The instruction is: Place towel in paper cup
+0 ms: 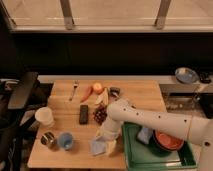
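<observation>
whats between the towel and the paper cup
In the camera view, the small blue cup sits roughly between the towel and the paper cup, with the metal tin beside it. The gripper is down at the towel.

One camera serves me, set high and looking steeply down across the wooden table [140,95] toward the dark window wall. It stands back enough to take in the whole tabletop, my arm entering from the right, and my gripper [106,136] near the front edge, over the towel [98,146].
</observation>
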Available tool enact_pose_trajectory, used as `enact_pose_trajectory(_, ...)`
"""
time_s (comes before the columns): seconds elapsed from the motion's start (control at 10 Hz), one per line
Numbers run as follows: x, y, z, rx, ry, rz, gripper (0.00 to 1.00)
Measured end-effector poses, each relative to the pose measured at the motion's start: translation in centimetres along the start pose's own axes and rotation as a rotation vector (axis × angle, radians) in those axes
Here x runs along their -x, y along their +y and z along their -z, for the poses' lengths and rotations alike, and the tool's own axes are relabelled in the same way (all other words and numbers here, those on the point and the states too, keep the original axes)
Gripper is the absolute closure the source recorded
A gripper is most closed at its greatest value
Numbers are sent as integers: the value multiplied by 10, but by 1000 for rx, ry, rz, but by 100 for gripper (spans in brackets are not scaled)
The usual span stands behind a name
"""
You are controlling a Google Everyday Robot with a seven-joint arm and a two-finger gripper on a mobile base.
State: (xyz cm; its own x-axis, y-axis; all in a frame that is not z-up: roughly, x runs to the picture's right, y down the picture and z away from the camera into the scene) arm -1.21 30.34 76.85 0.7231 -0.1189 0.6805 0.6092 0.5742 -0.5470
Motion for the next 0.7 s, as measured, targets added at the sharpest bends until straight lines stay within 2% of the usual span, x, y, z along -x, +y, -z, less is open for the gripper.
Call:
enact_pose_trajectory(0.4, 1, -2, 1, 0, -4, 2, 87)
enact_pose_trajectory(0.5, 2, 3, 0, 13, -6, 3, 95)
enact_pose_trajectory(0.6, 1, 2, 1, 7, 0, 4, 100)
enact_pose_trajectory(0.7, 1, -1, 5, -1, 11, 2, 100)
